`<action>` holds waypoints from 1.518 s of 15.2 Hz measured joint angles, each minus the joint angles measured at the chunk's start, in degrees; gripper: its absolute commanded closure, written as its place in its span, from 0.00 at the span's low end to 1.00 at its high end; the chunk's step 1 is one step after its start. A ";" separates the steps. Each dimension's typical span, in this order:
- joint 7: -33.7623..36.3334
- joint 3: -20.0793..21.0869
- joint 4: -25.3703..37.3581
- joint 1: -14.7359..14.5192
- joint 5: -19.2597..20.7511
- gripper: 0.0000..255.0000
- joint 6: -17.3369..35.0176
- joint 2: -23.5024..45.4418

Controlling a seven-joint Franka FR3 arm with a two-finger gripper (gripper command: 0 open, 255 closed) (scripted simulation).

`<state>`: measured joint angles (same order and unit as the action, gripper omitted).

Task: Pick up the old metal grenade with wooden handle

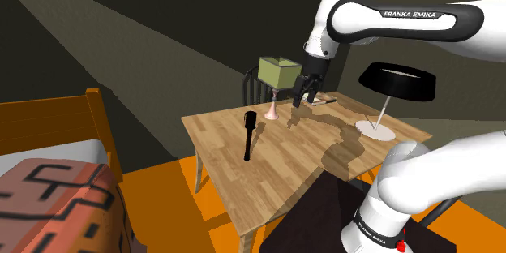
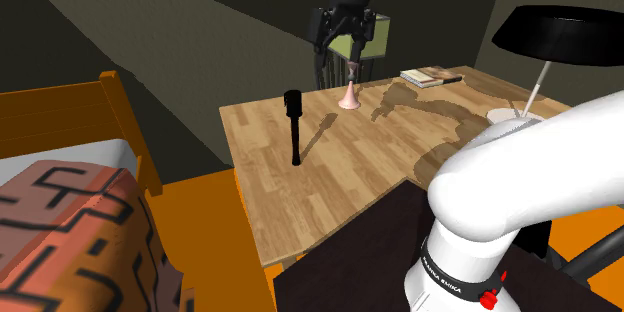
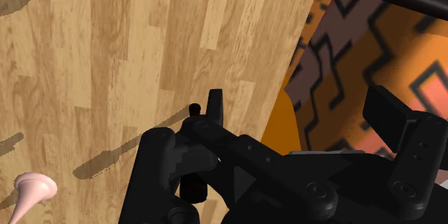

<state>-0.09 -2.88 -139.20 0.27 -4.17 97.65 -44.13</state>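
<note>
Open gripper (image 1: 306, 101) hangs empty above the far edge of the table (image 1: 276, 190), and the grenade is untouched.
The dark stick grenade (image 1: 249, 135) stands upright, head up, near the table edge facing the bed (image 1: 57, 186), well apart from the gripper. The spread fingers hover just beside a small green-shaded lamp (image 1: 276, 70) on a pink foot. In the wrist view the grenade is probably the dark upright form half hidden behind the fingers.

Matt black grenade (image 1: 248, 138), wood-grain table (image 1: 276, 177)

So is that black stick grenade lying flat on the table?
No, the stick grenade stands upright on its handle end on the wooden table.
</note>
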 measured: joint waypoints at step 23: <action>-14.81 -7.86 12.84 -0.23 -4.55 0.00 33.24 41.24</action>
<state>-14.90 -10.74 -126.37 0.04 -8.72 130.89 -2.89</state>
